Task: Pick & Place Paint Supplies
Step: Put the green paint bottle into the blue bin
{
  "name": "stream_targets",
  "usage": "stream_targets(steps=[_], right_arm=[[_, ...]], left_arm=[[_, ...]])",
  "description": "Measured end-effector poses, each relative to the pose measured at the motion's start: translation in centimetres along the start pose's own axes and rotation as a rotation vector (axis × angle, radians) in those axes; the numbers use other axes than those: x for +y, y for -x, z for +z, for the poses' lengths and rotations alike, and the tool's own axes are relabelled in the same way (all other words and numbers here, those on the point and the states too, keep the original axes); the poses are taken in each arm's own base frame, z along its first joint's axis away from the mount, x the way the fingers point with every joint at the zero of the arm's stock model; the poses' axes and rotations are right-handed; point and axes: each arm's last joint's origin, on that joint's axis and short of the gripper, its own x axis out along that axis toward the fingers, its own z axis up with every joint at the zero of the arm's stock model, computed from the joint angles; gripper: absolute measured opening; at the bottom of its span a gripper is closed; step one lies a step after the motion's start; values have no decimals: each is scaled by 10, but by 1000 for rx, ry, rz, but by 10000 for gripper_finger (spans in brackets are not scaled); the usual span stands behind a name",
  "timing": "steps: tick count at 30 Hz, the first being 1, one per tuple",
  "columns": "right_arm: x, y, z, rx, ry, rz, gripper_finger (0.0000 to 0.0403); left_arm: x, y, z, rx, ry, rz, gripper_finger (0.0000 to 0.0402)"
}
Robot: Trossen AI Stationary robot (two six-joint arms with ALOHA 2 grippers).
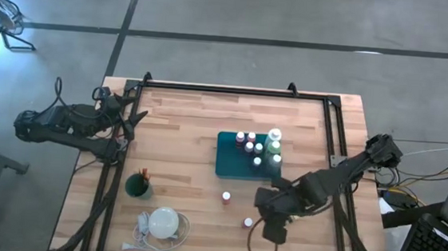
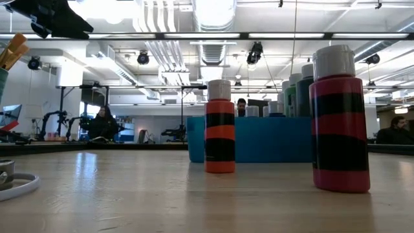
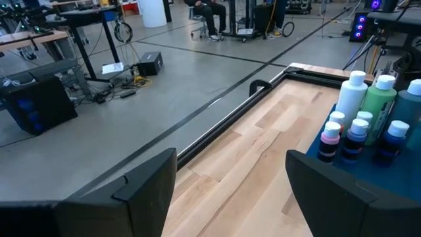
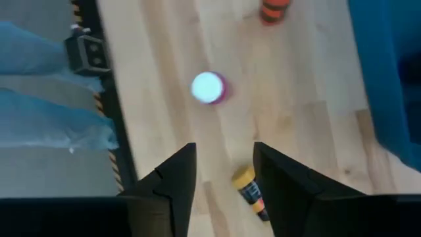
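A: Where are the paint bottles?

B: Most stand in the teal tray (image 1: pixel 229 156) mid-tabletop (image 1: pixel 183 130): a cluster of bottles in the tray (image 1: pixel 261 148). Two stand loose just nearer than the tray: an orange-and-black bottle (image 2: pixel 220 127) and a pink-red bottle (image 2: pixel 338 120), both upright with white caps. A small yellow-capped bottle (image 4: pixel 250 191) lies on its side.

A: And the right gripper (image 4: pixel 223 172)?

B: Over the near right of the tabletop, fingers apart and empty, the yellow-capped bottle lying on the table well below them.

A: The left gripper (image 3: pixel 230 191)?

B: Parked at the far left edge, fingers wide apart, holding nothing. A green cup (image 1: pixel 138 186) of brushes stands near left.
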Motion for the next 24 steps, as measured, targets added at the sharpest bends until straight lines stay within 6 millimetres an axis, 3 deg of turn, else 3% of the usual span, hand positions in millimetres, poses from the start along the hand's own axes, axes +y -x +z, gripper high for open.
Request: stream_targets(steps=[9,24], right_arm=[[7,-25,21,8,-39,-33,188],[36,-65,53,63,-41,-63,246]], left_arm=[[0,0,0,0,-1,0,289],[0,0,-1,3,-9,1,289]])
